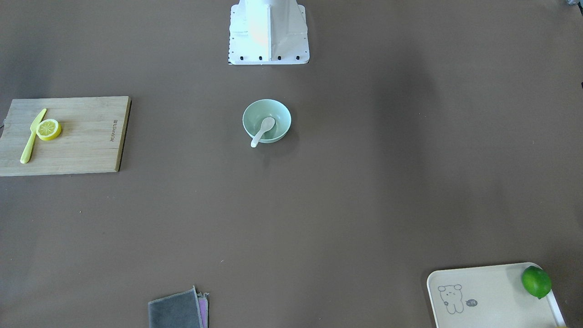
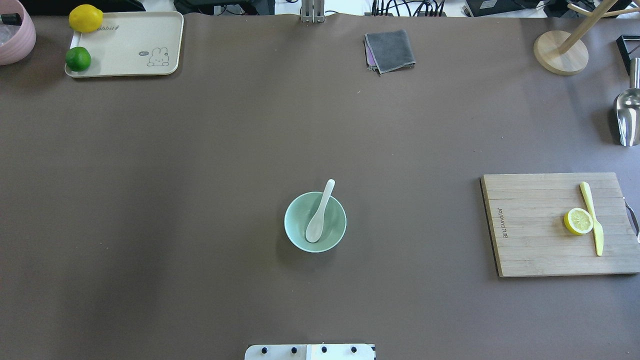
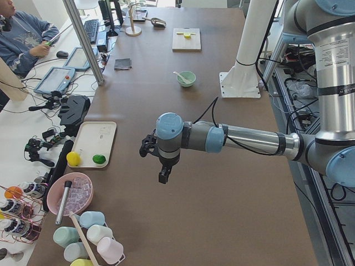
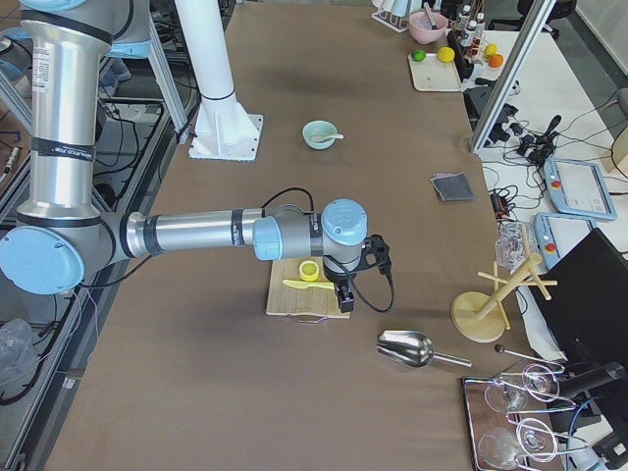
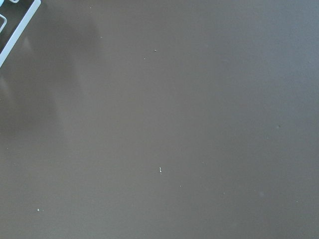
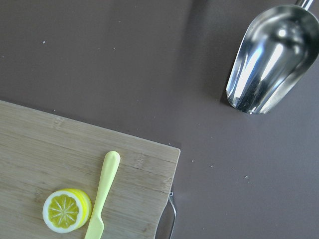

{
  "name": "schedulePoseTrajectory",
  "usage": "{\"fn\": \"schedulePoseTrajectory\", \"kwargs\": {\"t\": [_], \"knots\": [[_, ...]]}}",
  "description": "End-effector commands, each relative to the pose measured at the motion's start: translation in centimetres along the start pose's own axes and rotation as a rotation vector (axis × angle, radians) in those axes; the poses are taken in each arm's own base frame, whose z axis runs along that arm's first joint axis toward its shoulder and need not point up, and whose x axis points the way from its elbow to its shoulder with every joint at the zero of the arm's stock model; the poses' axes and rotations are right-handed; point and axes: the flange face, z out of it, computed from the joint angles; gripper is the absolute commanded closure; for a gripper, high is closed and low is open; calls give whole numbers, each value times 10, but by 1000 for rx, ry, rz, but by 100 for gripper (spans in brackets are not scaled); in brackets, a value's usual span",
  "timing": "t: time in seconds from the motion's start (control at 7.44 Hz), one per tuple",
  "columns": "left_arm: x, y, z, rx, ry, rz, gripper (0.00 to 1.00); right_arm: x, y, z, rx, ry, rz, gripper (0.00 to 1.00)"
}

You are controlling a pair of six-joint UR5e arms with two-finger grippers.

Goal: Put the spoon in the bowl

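The white spoon (image 2: 320, 212) lies in the pale mint-green bowl (image 2: 292, 231) at the table's middle, scoop down inside, handle resting over the rim. Both also show in the front view, the spoon (image 1: 263, 131) and the bowl (image 1: 283, 115). Neither gripper is in the overhead or front view. The left gripper (image 3: 162, 176) hangs above bare table near the robot's left end, far from the bowl (image 3: 187, 80). The right gripper (image 4: 342, 300) hangs over the cutting board's edge, far from the bowl (image 4: 316, 135). I cannot tell whether either is open or shut.
A wooden cutting board (image 2: 540, 250) holds a lemon half (image 2: 578, 221) and a yellow knife (image 2: 592, 217). A cream tray (image 2: 130, 40) carries a lime (image 2: 78, 58) and a lemon (image 2: 85, 18). A grey cloth (image 2: 390, 50), a metal scoop (image 2: 627, 117) and a wooden stand (image 2: 560, 52) lie at the far side.
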Motion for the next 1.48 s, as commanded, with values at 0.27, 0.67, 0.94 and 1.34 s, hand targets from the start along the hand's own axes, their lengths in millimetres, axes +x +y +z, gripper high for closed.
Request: {"fn": "schedulePoseTrajectory", "kwargs": {"t": [0.27, 0.67, 0.94, 1.34], "knots": [[-1, 1, 0, -2, -6, -3, 2, 10, 29, -1, -19, 63, 26, 0], [0, 0, -11, 20, -12, -5, 2, 14, 28, -2, -27, 82, 47, 0], [6, 2, -22, 43, -20, 3, 2, 19, 34, 1, -38, 85, 72, 0], [-1, 8, -31, 58, -27, -21, 2, 22, 41, 1, -39, 84, 81, 0]]}}
